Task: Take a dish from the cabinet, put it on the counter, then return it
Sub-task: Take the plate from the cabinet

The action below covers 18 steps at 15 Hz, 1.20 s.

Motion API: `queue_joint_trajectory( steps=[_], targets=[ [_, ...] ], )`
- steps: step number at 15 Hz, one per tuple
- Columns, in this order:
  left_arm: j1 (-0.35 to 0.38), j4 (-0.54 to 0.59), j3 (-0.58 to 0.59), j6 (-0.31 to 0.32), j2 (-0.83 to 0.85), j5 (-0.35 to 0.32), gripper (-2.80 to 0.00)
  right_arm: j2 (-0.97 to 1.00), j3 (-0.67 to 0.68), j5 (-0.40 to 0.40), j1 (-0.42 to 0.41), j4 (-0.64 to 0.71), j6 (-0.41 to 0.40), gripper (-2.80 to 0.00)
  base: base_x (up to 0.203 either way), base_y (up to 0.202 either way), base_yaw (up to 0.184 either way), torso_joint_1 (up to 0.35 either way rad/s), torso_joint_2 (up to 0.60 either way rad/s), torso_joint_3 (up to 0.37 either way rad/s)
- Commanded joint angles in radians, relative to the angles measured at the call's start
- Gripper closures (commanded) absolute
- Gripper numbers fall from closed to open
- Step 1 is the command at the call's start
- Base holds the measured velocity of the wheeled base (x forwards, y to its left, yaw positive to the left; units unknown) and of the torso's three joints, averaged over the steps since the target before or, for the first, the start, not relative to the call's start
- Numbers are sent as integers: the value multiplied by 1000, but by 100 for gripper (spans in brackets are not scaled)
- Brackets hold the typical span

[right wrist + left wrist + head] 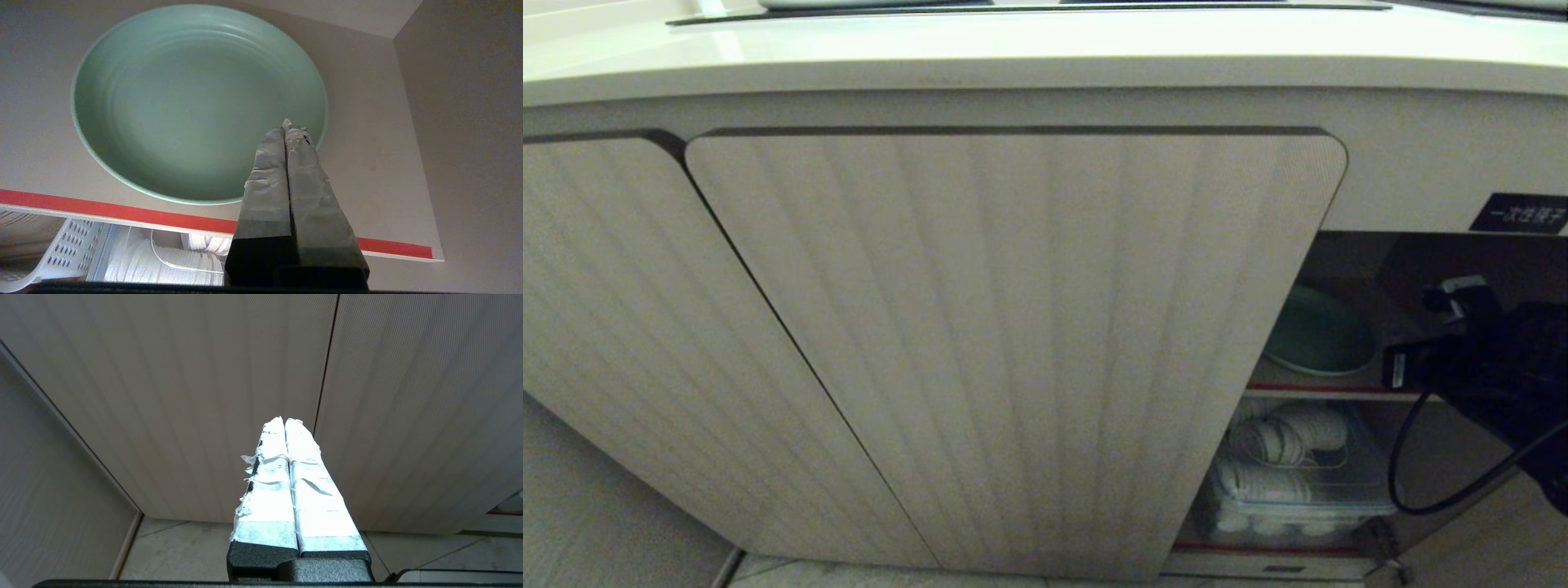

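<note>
Pressed-together right hand (287, 126) hovers over the round, matte mint-green dish (184, 98) on the red-edged shelf (122, 212).

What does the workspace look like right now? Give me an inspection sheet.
Surface: counter runs along the top, its black cooktop edge just in view.
Job's things: green dish lies flat on the upper, red-edged shelf of the open cabinet; not gripped.
Clutter: white dishes in a clear bin on the lower shelf.
Grippers: right gripper at the cabinet opening, fingers shut, tips over the dish's near rim. Left gripper shut, facing the closed doors.
Cables: black cable loops below the right arm.
Surroundings: tiled floor; black label by the opening.
</note>
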Motion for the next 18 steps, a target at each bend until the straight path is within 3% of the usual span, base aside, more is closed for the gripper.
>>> queue_joint_trajectory(
  steps=[1,8,9,18],
  targets=[
    [0,0,0,0,0,1,0,19,-6,1,0,-7,-1,0,0,0,0,0,0,0],
    [0,0,0,0,0,1,0,68,-3,1,0,-75,-1,0,0,0,0,0,0,0],
    [0,0,0,0,0,1,0,78,-3,1,0,-94,-1,-280,0,0,0,0,0,0],
    [0,0,0,0,0,1,0,104,-16,1,-2,-110,7,-280,0,0,0,0,0,0]
  ],
)
